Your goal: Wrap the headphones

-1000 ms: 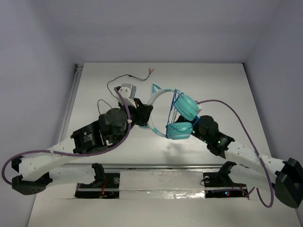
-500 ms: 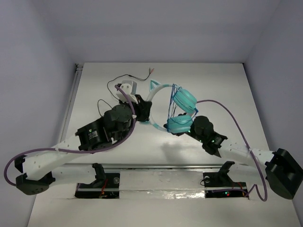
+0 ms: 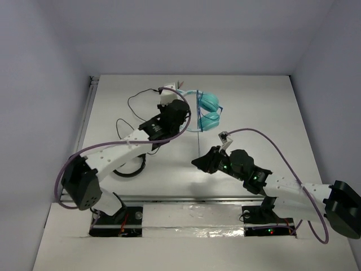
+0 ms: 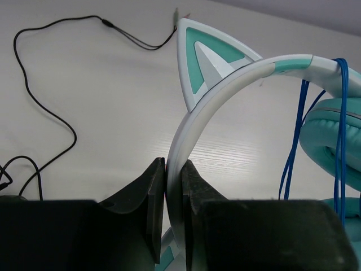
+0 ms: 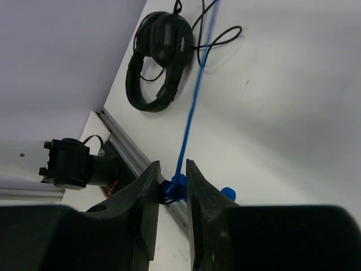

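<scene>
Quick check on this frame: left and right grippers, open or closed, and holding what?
Left gripper: closed on the headband of the headphones.
Right gripper: closed on the blue cord.

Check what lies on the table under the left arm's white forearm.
Black over-ear headphones, clear in the right wrist view; from above the forearm hides most of them.

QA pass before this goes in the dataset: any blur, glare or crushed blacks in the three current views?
Top external: even, diffuse light with soft shadows only; shiny patches on the foil strip; headphones sharp. Left wrist: left gripper nearly black, detail lost; headband crisp. Right wrist: right gripper equally dark; blue cord blurred toward its far end, black headphones in focus.
</scene>
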Motion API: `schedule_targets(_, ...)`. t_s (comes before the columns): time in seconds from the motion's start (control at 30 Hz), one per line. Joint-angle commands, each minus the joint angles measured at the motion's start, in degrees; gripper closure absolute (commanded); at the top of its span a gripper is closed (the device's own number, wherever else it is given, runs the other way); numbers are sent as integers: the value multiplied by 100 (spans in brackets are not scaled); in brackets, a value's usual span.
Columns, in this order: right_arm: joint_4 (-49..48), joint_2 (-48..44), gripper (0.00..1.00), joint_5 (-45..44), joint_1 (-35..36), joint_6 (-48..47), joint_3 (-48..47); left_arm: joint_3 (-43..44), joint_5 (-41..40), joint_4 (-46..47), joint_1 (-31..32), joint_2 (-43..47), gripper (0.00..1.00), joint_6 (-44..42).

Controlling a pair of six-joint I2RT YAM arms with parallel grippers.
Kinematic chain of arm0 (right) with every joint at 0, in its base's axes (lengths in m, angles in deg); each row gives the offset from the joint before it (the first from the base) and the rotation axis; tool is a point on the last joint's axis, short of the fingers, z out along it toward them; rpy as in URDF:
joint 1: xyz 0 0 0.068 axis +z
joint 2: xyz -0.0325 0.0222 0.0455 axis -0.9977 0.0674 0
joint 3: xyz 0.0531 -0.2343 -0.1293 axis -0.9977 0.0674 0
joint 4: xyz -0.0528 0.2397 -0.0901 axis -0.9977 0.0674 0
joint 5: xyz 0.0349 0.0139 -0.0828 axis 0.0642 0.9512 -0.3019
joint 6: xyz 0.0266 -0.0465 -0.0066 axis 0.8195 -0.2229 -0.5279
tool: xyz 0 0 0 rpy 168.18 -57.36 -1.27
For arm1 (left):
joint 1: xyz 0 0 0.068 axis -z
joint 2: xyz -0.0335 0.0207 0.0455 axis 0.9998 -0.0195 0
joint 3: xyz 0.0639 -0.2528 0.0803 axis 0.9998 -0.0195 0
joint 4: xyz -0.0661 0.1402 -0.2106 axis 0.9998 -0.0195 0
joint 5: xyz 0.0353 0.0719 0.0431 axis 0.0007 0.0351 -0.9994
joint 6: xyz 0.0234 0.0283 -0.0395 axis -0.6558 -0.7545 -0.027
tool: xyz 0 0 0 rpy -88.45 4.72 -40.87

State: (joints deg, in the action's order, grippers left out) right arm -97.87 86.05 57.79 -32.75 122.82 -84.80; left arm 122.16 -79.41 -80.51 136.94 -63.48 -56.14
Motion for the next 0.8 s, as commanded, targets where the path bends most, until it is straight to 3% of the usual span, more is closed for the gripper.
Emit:
schedule_targets(0.0,-113,136,94,52,198,190,-187,484,-482,1024,-94,-203,100,297)
schedule_targets(0.2,404,-13,94,-166,199,94,-723,-208,-291,1507,-165,-635,100,366)
schedule_targets(0.5,467,575,94,-2311,199,225,-1759,-1660,369,1842,-112,-635,100,1139)
schedule_targets(0.77,81,1586,92,-3260,-73,410,-2446,-2381,246,1895,634,-319,100,1500)
